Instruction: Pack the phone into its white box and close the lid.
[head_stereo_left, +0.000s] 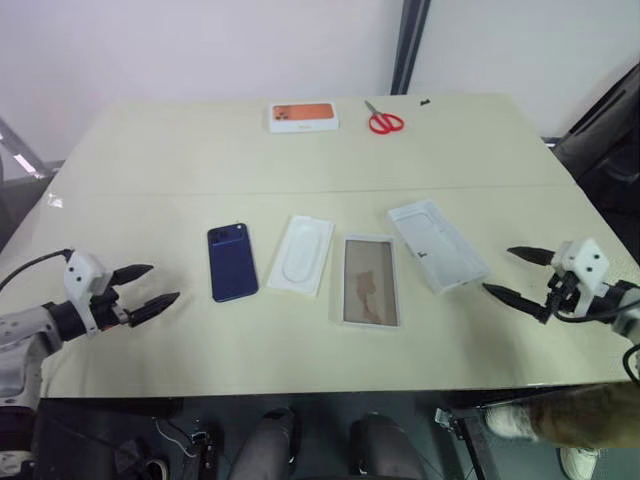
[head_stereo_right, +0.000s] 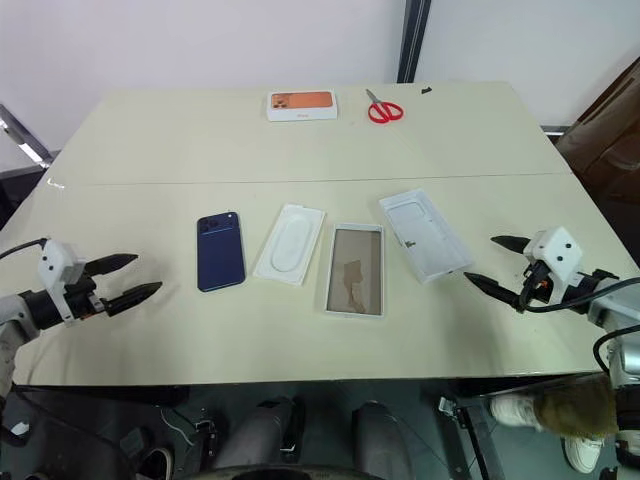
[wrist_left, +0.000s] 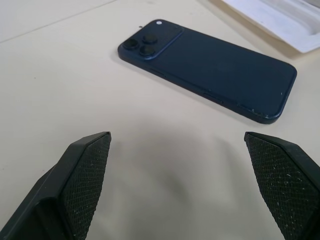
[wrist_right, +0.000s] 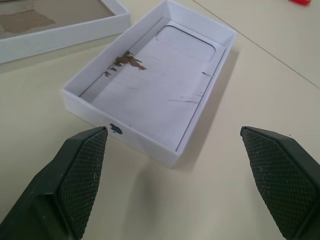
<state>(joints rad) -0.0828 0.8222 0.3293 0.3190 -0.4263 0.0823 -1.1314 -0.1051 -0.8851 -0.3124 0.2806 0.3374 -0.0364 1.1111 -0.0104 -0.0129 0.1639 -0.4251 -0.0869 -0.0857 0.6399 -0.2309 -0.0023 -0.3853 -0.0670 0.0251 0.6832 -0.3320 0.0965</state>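
Navy, one phone (head_stereo_left: 232, 262), one white box (head_stereo_left: 370, 281), one lid (head_stereo_left: 437, 244), and left gripper (head_stereo_left: 146, 285) and right gripper (head_stereo_left: 518, 272) hover low, fingers spread, empty.

Navy phone (head_stereo_left: 232, 262), white lid (head_stereo_left: 437, 244), red scissors (head_stereo_left: 383, 119)

phone (wrist_left: 215, 70): smooth matt navy back; glossy dark lenses in its camera cluster
white box (head_stereo_left: 370, 281): white cardboard walls, glossy brownish bottom
lid (wrist_right: 150, 80): matt white cardboard, scuffed, with brown smears inside
insert (head_stereo_left: 301, 255): thin white card, smooth rounded recess
my left fingers (wrist_left: 85, 180): black, pads with a fine rough diamond texture
my right fingers (wrist_right: 80, 177): same black cross-hatched pads
table (head_stereo_left: 180, 160): pale beige, smooth, matt
scissors (head_stereo_left: 384, 120), at 12 o'clock: red plastic handles
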